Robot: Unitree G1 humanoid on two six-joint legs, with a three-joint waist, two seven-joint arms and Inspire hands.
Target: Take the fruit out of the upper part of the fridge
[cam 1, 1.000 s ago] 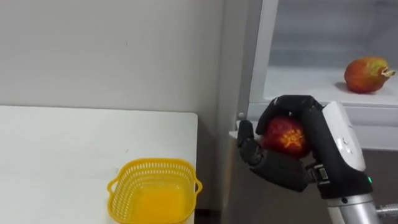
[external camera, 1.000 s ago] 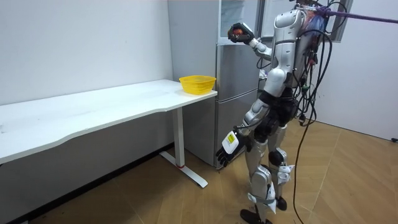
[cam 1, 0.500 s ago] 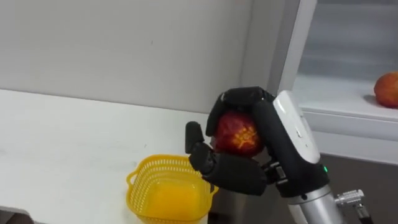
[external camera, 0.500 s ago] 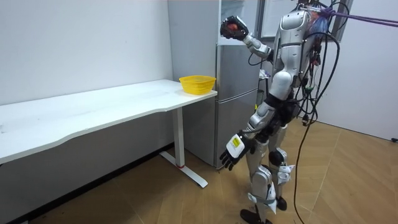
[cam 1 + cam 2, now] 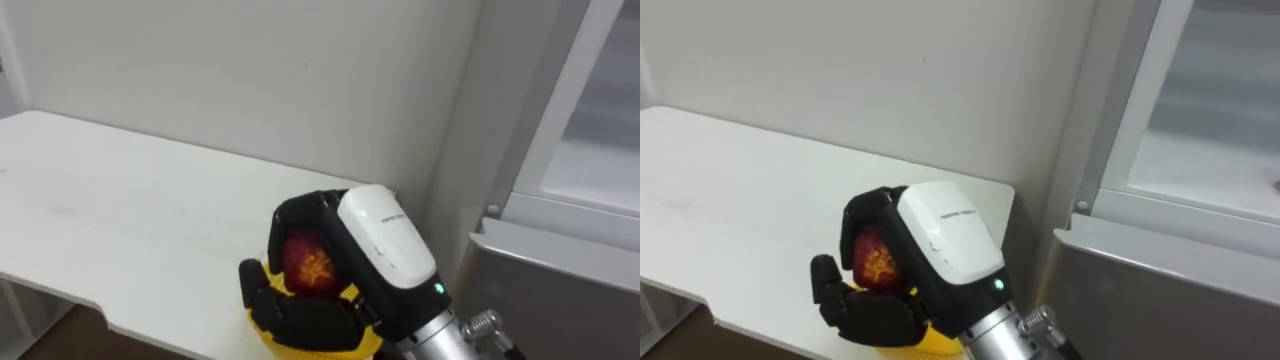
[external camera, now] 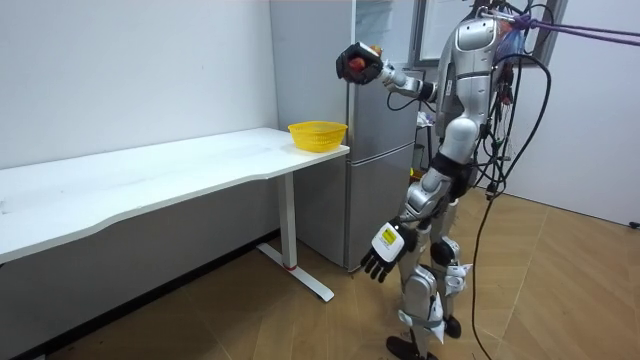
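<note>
A red fruit [image 5: 308,262] with a yellow mark sits in my right hand [image 5: 378,238], whose fingers and thumb curl round it. The hand hovers over the yellow basket [image 5: 352,294], hiding most of it. In the room view the right hand [image 6: 358,60] is raised high between the fridge [image 6: 385,110] and the basket [image 6: 318,133], with the fruit in it. I stand in front of the fridge. My left hand [image 6: 383,252] hangs low by my leg, fingers relaxed and holding nothing.
The basket stands at the corner of a long white table [image 5: 120,200] that runs along the wall. The grey fridge [image 5: 560,260] stands right beside the table's end, its upper compartment open above a grey lower door.
My right hand has swung from the fridge opening to the left with the fruit, to above the basket. The head view has turned left, so the fridge shelf has slid out.
</note>
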